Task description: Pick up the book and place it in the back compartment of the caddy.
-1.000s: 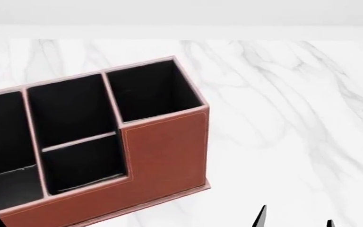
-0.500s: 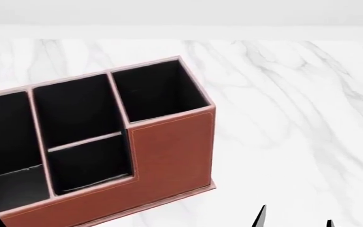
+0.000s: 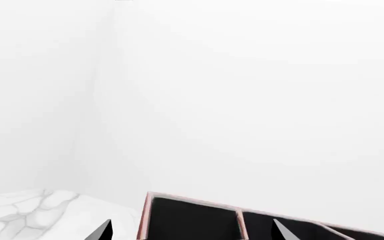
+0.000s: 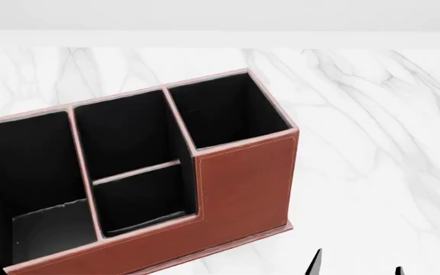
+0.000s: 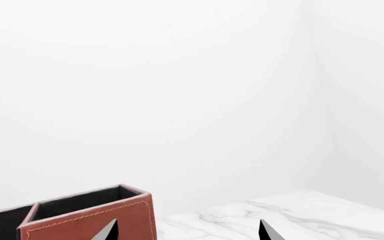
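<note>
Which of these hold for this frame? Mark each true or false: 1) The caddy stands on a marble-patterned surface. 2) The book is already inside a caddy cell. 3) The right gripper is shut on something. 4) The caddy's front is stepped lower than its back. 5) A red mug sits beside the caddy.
1) True: the caddy stands on the white marble tabletop.
2) False: every cell that shows has only black lining, and no book appears in any view.
3) False: the right gripper has its fingertips apart with only tabletop between them.
4) True: the front cells are cut lower than the tall back ones.
5) False: no mug shows in any view.
</note>
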